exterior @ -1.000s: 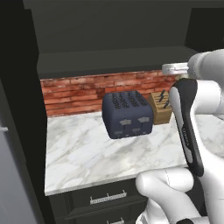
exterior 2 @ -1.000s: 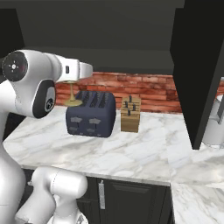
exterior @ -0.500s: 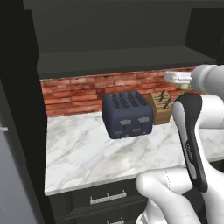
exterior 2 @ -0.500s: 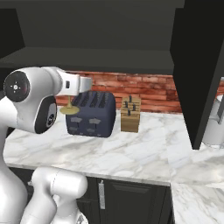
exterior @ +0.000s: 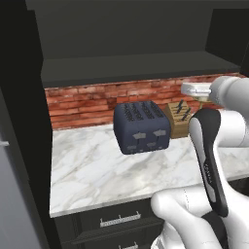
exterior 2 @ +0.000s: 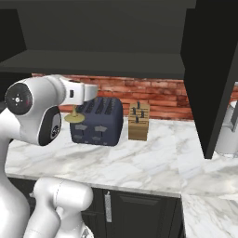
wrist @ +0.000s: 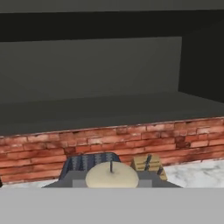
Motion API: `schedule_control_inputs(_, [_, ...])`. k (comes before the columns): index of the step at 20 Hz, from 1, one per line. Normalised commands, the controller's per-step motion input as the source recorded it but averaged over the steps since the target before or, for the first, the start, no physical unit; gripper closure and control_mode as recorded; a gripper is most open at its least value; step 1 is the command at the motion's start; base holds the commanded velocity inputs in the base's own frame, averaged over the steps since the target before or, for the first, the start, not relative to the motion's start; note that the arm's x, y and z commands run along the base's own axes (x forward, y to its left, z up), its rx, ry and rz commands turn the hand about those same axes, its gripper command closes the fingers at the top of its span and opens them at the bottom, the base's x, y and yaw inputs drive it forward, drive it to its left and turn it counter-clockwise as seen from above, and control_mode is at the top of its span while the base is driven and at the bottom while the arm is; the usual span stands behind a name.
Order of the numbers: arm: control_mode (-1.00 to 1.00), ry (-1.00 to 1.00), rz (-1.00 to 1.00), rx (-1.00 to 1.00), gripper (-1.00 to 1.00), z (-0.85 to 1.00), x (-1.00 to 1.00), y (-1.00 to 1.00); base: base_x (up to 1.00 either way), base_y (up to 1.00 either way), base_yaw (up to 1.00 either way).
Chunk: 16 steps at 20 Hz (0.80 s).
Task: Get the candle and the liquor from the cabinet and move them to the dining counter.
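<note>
Candle [exterior 2: 74, 116] sits pinched in our end effector [exterior 2: 77, 108] at left of frame; we keep it upright while swinging away.

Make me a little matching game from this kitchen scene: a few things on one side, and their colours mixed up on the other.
Things:
1. toaster
2. knife block
3. wall
4. worktop

Colours:
A. red brick
B. white, grey-veined marble
C. dark blue
D. light wood

Pairs: 1-C, 2-D, 3-A, 4-B
</note>
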Motion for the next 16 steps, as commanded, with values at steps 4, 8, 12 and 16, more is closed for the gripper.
schedule_control_inputs(4, [-1.0,0.0,0.0,-0.06,1.0,0.0,0.0,0.17,0.0,0.0,0.0])
schedule_control_inputs(8, [-1.0,0.0,0.0,-0.06,1.0,0.0,0.0,0.19,0.0,0.0,0.0])
schedule_control_inputs(12, [-1.0,0.04,0.0,0.0,1.0,0.0,0.0,0.03,0.0,0.0,0.0])
schedule_control_inputs(16, [1.0,0.01,0.0,0.0,1.0,0.0,0.0,0.0,-0.04,0.0,0.0])
